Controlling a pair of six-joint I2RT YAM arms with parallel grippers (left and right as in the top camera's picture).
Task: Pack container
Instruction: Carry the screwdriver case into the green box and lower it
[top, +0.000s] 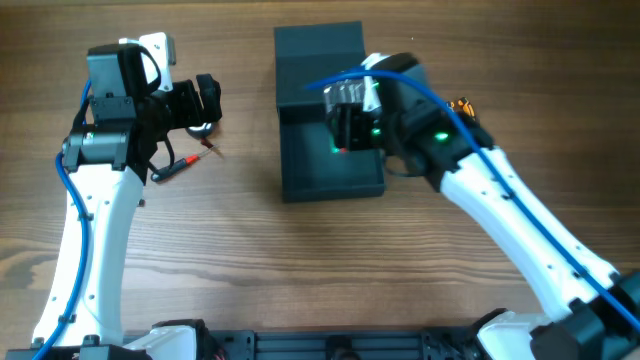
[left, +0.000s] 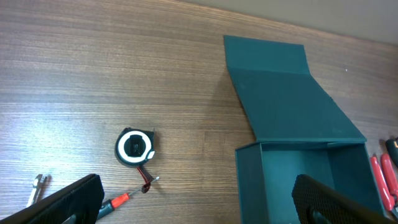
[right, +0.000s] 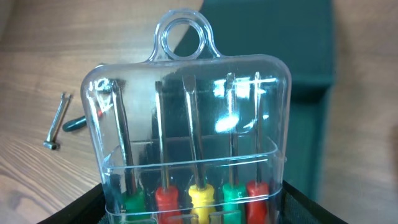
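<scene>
The container (top: 300, 170) is a dark teal-black box, open, with its flap lid (top: 318, 50) laid flat behind it. It also shows in the left wrist view (left: 292, 168). My right gripper (top: 350, 128) hovers over the box's back part. It is shut on a clear plastic case of several coloured-handled screwdrivers (right: 193, 137), held upright between the jaws (right: 193, 214). My left gripper (top: 203, 103) is open and empty, left of the container. Its jaws (left: 199, 208) are above a round black-and-white tape measure (left: 134, 147) and a small red-and-black screwdriver (left: 121, 200).
The screwdriver (top: 178, 165) lies on the wood left of the box. A small metal key or wrench (left: 37, 188) lies further left. Red-handled tools (left: 380, 180) lie right of the container, partly seen beside the right arm (top: 462, 106).
</scene>
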